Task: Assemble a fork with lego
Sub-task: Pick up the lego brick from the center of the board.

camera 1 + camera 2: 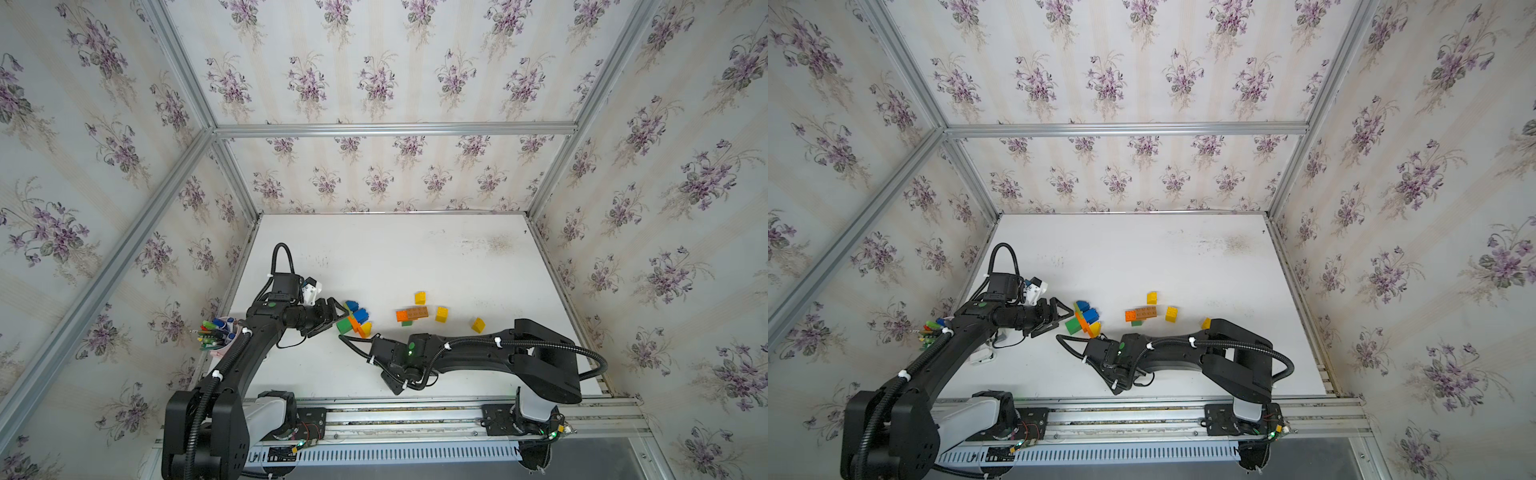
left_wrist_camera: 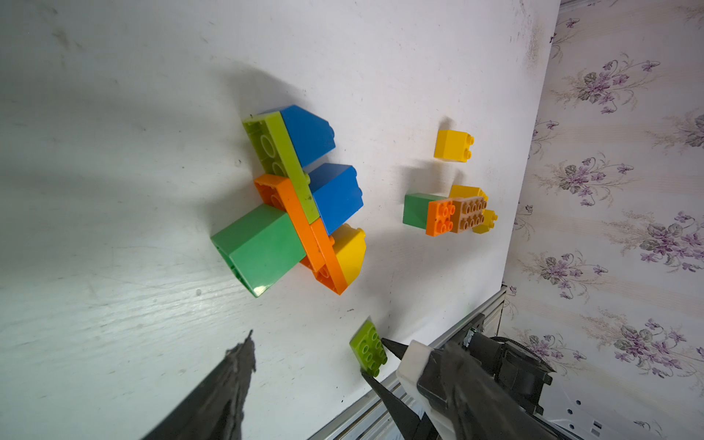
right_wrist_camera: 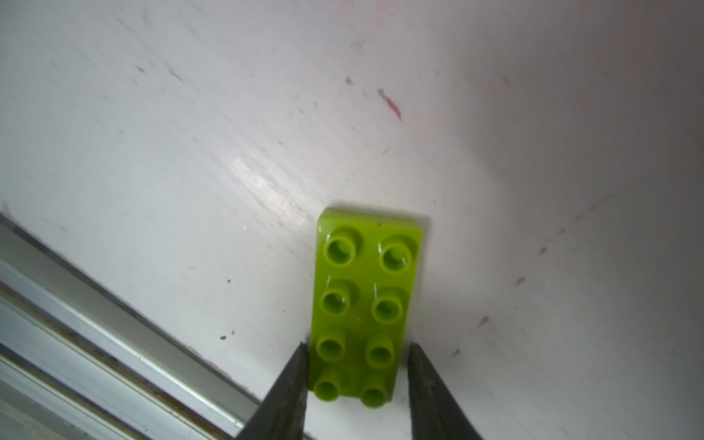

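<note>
The thin lime-green studded lego plate (image 3: 365, 282) was seen lying studs-up by the white bench's (image 1: 415, 257) front edge. The right gripper (image 3: 358, 344) was set astride it — spread, a thin gap showing — likely to pinch its long sides. The left gripper (image 1: 336, 318) was held spread beside the joined coloured lego bricks (image 2: 297, 213).

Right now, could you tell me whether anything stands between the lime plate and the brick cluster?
Nothing visible does. The right gripper straddles the lime plate, and only bare table lies between it and the cluster.

Bright, even light; blurred close-up edges
</note>
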